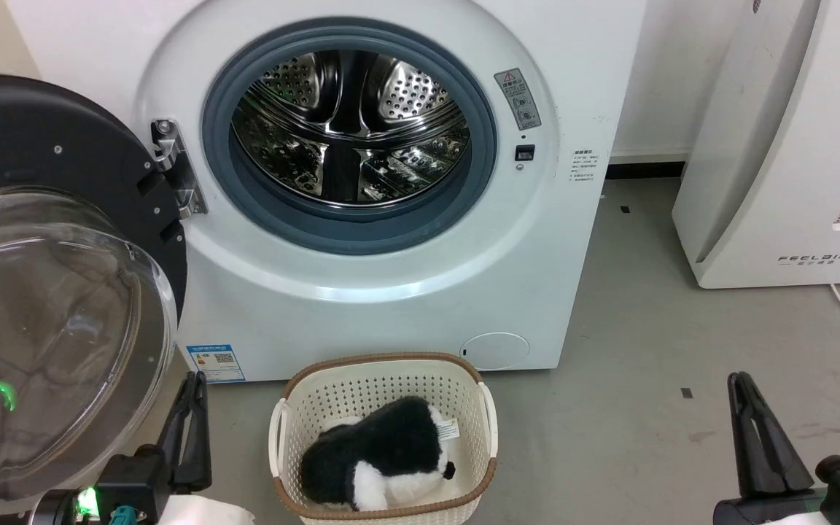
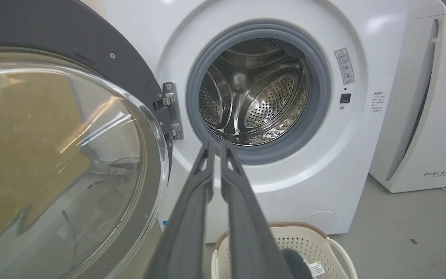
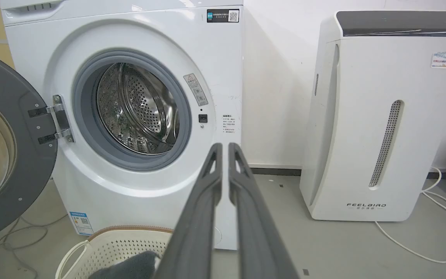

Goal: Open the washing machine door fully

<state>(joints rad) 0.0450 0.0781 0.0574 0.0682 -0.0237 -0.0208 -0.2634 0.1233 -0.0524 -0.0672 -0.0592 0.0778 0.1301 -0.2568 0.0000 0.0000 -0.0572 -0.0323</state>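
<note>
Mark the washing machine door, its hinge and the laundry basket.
washing machine door (image 1: pixel 55 135): head view, on its black ring above the glass.
hinge (image 1: pixel 183 179): head view, on the metal plate.
laundry basket (image 1: pixel 383 383): head view, on its perforated back wall.

Whites, greys, black showing
The big white washing machine (image 1: pixel 391 306) is framing a grey rubber ring (image 1: pixel 351 237); the round black door (image 1: pixel 41 131) is gleaming.

L claw (image 1: pixel 196 383) closed, empty | R claw (image 1: pixel 739 383) closed, empty | both low

Drum mouth (image 1: pixel 351 127) unblocked, swung-out door (image 1: pixel 63 292) crowds left, basket (image 1: pixel 383 358) on floor beneath.
</note>
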